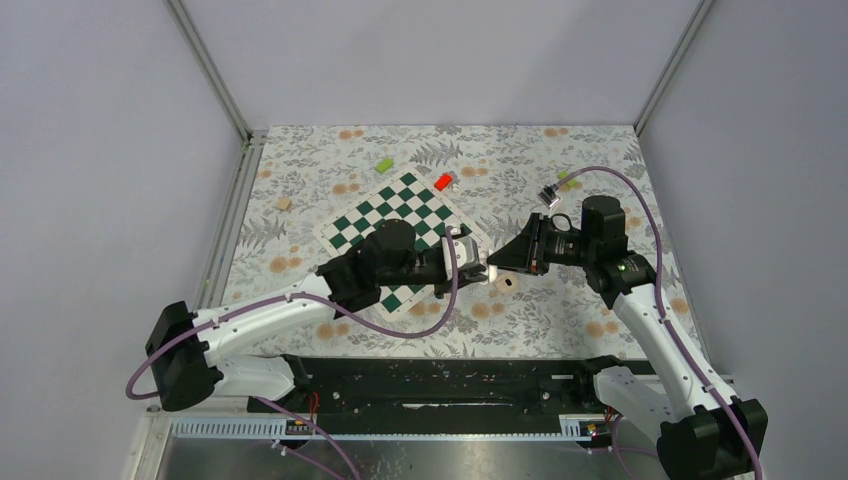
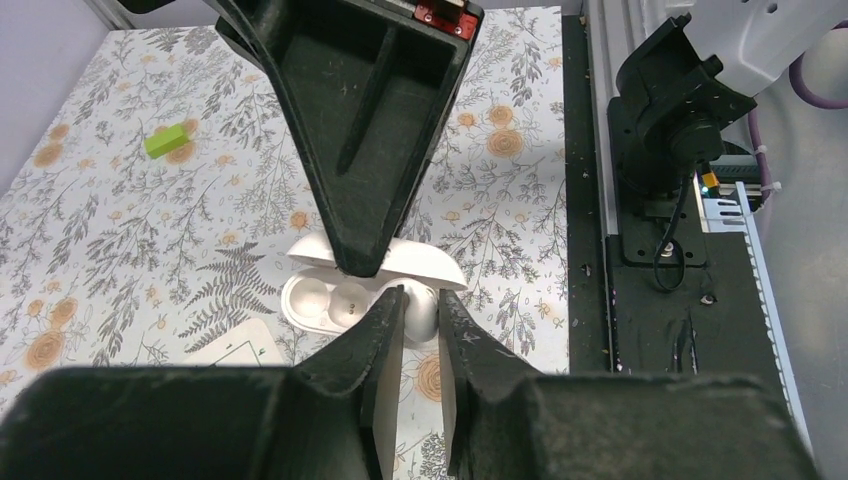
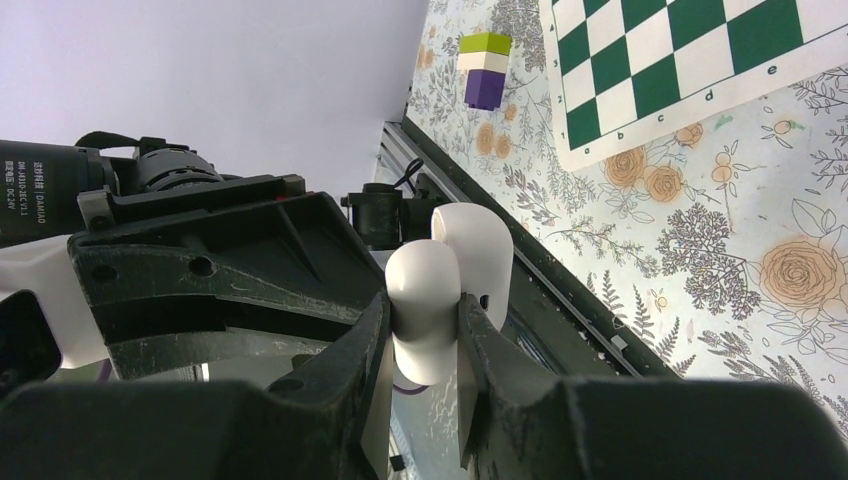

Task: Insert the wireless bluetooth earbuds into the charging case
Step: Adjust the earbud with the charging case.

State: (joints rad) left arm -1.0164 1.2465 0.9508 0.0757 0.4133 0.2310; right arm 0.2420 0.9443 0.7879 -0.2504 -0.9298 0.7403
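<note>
White plastic sits in both of your grips. Your right jaws pinch 1 half of the charging case [image 3: 428, 300], which is hinged open and held just off the right corner of the chessboard [image 1: 400, 212], on the side nearer the arm bases. 2 round wells show in its base. Your left jaws stand close together on 1 earbud [image 2: 421, 312], which fills the gap between them at the case's open edge. You cannot tell whether it is seated. A green block [image 1: 383, 163] lies just beyond the chessboard's far corner.
</note>
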